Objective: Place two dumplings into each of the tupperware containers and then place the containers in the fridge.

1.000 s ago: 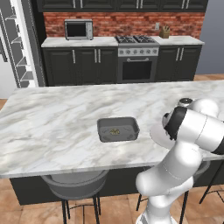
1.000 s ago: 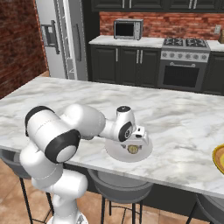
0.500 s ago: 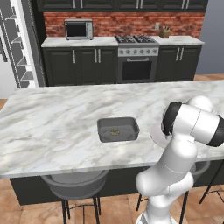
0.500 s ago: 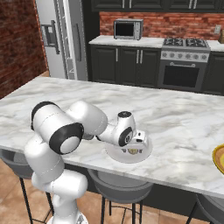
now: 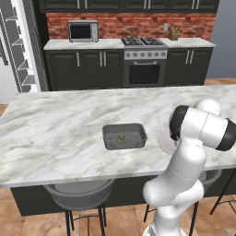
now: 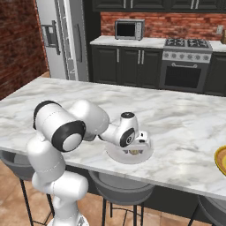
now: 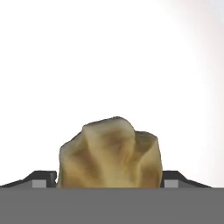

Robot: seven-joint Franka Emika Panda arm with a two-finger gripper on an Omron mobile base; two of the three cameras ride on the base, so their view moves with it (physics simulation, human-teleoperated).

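Note:
My gripper point(image 6: 135, 151) is down over the round white plate point(image 6: 115, 155) at the island's near edge. A tan dumpling point(image 7: 111, 153) lies on the plate between the fingertips point(image 7: 43, 178); the jaws stand wide on either side, close to its flanks, in the gripper point(image 7: 109, 180). A small dumpling point(image 6: 133, 152) shows under the hand. One grey tupperware container point(image 5: 133, 129) sits on the marble to the left of the plate point(image 5: 162, 142), with a dumpling point(image 5: 121, 138) inside it. The fridge point(image 6: 62, 39) stands at the far left, its shelves point(image 5: 14, 50) showing.
A yellow-rimmed plate point(image 6: 220, 161) pokes in at the island's right edge. Grey stools point(image 5: 78, 193) stand under the near edge. The stove point(image 5: 144, 60) and microwave point(image 5: 83, 31) line the back counter across an aisle.
The hand has sunk lower onto the white plate and the elbow has swung closer in. The jaws have narrowed slightly around the dumpling.

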